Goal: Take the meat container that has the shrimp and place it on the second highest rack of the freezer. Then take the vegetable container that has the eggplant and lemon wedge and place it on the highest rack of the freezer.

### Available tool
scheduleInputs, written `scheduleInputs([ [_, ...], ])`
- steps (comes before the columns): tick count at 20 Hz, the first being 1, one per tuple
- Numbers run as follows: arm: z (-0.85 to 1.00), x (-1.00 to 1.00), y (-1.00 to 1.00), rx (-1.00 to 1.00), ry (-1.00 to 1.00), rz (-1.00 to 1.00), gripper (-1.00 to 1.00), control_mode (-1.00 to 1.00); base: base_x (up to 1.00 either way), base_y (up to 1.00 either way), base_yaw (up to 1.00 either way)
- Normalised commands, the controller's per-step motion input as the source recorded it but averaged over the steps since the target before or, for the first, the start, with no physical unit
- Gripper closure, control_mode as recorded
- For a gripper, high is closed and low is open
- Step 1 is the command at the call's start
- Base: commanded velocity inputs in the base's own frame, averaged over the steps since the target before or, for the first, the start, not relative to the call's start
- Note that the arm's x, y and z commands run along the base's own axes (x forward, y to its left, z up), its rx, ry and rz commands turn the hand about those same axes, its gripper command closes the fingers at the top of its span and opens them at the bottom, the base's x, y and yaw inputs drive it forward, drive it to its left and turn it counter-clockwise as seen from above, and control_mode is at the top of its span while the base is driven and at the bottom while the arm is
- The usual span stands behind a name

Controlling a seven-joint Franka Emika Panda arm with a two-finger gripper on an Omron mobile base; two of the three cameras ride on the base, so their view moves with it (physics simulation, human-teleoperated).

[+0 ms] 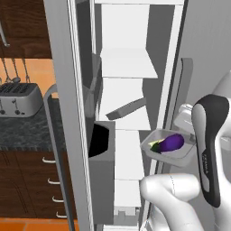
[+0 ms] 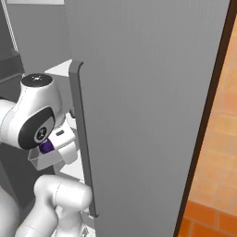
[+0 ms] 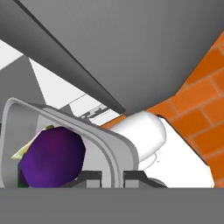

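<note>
Beside the open freezer (image 1: 122, 67), level with its middle shelves and just to the right of its narrow white interior, the vegetable container (image 1: 168, 148) hangs clear of any shelf, held up by the arm. It is a shallow grey tray tipped slightly, and the glossy dark-purple eggplant (image 1: 173, 142) fills much of it, with the pale yellow-green lemon wedge (image 1: 156, 145) tucked against the eggplant's left end. From the hand camera the eggplant (image 3: 50, 159) bulks large behind the tray's rounded rim (image 3: 103, 144), a sliver of the wedge (image 3: 27, 148) showing at its edge, and the jaws of the gripper (image 3: 113, 177) stand clenched on that rim, one dark tip on each side of the wall. From the right base camera the tray (image 2: 45, 159) peeps out beneath the arm's round white joint, with a spot of purple (image 2: 45, 147) inside it. Left of the container, on a freezer shelf at about the same height, a second grey tray (image 1: 126, 109) lies tilted; what it holds cannot be made out. Further left still, the freezer's open door carries a dark door bin (image 1: 100, 142) and a long grey handle (image 1: 56, 149). Beyond the door, a dark speckled worktop (image 1: 25, 133) bears a silver toaster (image 1: 19, 100), with brown drawers below it and orange tiled wall behind.
</note>
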Motion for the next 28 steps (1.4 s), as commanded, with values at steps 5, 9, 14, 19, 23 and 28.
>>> scheduleInputs([
  [5,0.00,0.00,0.00,0.00,0.00,0.00,1.00,1.00,0.00,0.00,0.00],
  [9,0.00,0.00,0.08,0.00,0.00,0.00,1.00,-1.00,0.00,0.00,0.00],
  [14,0.10,0.00,0.38,-0.13,-0.06,-0.10,1.00,-1.00,0.00,0.00,0.00],
  [19,0.26,0.21,0.91,-0.06,-0.30,-0.35,1.00,-1.00,0.00,0.00,0.00],
  [23,0.00,0.52,0.25,0.21,-0.34,-0.29,1.00,-1.00,0.00,0.00,0.00],
  [28,-0.02,0.26,0.00,0.25,-0.36,-0.19,1.00,-1.00,0.00,0.00,0.00],
])
